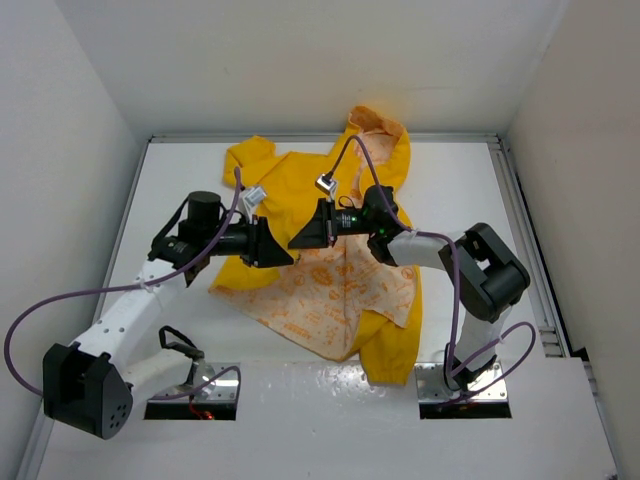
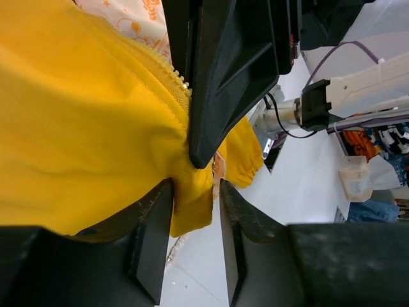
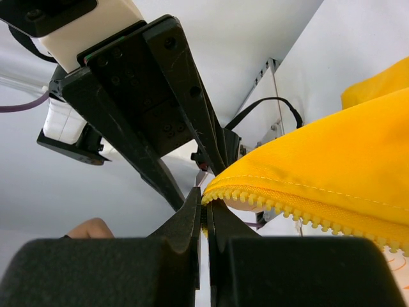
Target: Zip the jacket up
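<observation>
Your left gripper (image 2: pixel 195 214): reaching rightward, jaws partly open around a fold of the jacket (image 1: pixel 290 190).
Your right gripper (image 3: pixel 204 208): reaching leftward, tip to tip with it, clamped on the zipper teeth (image 3: pixel 268 203).
Jacket: open, mid-table (image 1: pixel 500 200), lining up.

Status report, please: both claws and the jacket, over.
Left claw closing on jacket edge. Right claw shut on zipper teeth. Jacket open, lining showing, not yet zipped. Claws crowd each other.
</observation>
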`<state>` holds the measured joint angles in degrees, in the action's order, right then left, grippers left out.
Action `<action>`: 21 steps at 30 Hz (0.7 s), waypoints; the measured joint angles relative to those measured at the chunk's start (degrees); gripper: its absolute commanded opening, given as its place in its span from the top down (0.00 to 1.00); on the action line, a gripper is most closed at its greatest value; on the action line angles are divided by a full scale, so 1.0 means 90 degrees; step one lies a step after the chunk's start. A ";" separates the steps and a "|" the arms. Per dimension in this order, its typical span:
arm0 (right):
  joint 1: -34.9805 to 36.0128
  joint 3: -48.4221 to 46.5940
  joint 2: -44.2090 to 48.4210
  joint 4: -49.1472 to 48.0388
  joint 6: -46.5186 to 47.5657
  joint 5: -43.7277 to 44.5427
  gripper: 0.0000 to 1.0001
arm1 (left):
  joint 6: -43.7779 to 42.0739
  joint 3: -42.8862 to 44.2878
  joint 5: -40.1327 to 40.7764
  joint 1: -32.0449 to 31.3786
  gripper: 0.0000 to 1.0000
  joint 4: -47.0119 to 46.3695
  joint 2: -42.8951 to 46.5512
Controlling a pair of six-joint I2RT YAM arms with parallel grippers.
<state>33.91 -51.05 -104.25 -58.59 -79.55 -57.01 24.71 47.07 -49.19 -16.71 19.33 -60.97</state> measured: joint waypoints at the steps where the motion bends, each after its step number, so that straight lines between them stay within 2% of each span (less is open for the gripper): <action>1: 0.0000 0.0000 0.0000 0.0000 0.0002 0.0000 1.00 | -0.0005 -0.0019 -0.0002 0.0007 0.62 -0.0024 -0.0002; 13: 0.0036 -0.0090 -0.0010 0.0022 0.0012 -0.0002 1.00 | 0.0000 -0.0090 -0.0136 0.0029 0.61 -0.0250 -0.0005; 21: 0.0138 -0.0117 -0.0070 0.0039 0.0039 -0.0002 1.00 | -0.0002 -0.0134 -0.0168 0.0041 0.75 -0.0304 -0.0061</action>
<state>35.16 -52.10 -104.88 -58.24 -79.20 -57.04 24.69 45.87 -50.70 -16.34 16.60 -61.52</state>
